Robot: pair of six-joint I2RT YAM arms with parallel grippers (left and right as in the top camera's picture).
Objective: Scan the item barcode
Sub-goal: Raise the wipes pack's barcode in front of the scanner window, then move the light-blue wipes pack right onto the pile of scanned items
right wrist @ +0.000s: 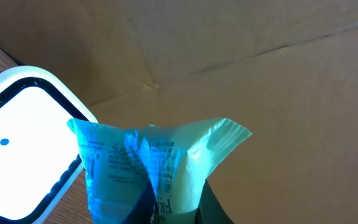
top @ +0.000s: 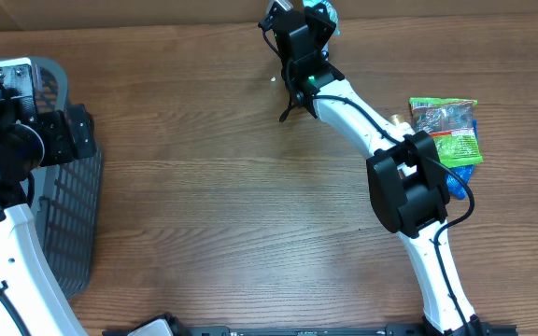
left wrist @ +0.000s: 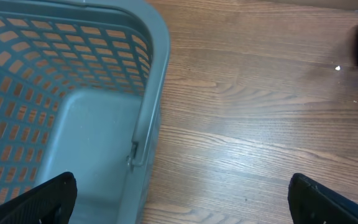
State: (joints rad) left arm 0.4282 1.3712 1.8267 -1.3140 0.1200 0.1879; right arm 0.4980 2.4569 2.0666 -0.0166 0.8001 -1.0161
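Here, one teal pouch [right wrist: 154, 162] is held up beside one white scanner [right wrist: 17, 155] at the counter's [top: 232, 205] far edge.
We count two arms. The right gripper [right wrist: 176, 211] pinches the pouch's lower end, a cardboard wall [right wrist: 260, 93] close behind. The left gripper [left wrist: 182, 199] hangs spread wide over one grey basket's [left wrist: 157, 74] rim. One green snack bag [top: 446, 131] lies right; open wood stretches between.

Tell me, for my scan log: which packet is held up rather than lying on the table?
The pale teal packet pinched in the right gripper; the green packet lies flat on the table.
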